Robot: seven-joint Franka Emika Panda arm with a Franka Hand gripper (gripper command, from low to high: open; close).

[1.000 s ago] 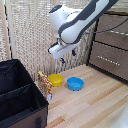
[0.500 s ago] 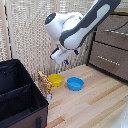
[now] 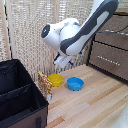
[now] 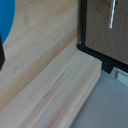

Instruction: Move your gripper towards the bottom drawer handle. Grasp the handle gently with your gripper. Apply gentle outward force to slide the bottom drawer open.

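The dark brown wooden dresser (image 3: 111,47) stands at the wooden table top's (image 3: 95,102) far edge on the exterior view's right, its bottom drawer (image 3: 106,59) below the upper drawer (image 3: 113,39). The big black fabric bin (image 3: 21,97) fills the near corner on the exterior view's left. Between them lie a round blue bowl (image 3: 75,83) and, just beside it toward the bin, a round yellow bowl (image 3: 55,79). The two-finger gripper (image 3: 63,61) hangs above the bowls, well apart from the dresser.
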